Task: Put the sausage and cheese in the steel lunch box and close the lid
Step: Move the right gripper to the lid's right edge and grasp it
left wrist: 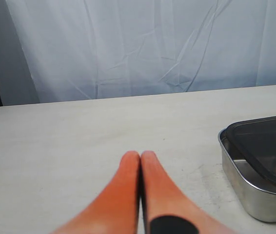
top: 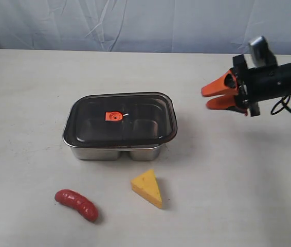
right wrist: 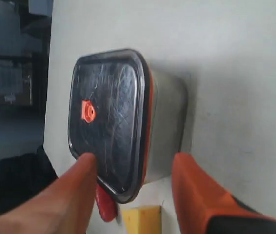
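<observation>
White cloth (top: pixel 135 20) hung behind a pale table (top: pixel 27 103). From where I stood, the sausage (top: pixel 76 205) lay at the near left. The box (top: pixel 114 152) sat mid-table behind it with the lid (top: pixel 135 116) resting on top. The cheese (top: pixel 147 188) lay in front of the box, right of the sausage, and neither touched anything else. Farthest right, the right gripper (top: pixel 205 99) hung above the table with its jaws spread and empty, pointing at the box and well apart from it.

The exterior view did not show the left gripper (left wrist: pixel 140 155). Its own wrist camera showed the orange jaws pressed together on nothing, with only one corner of the box off to the side. The right wrist camera framed the box between the open fingers and showed an orange seal under the lid's rim. The food showed there only in part, below the box.
</observation>
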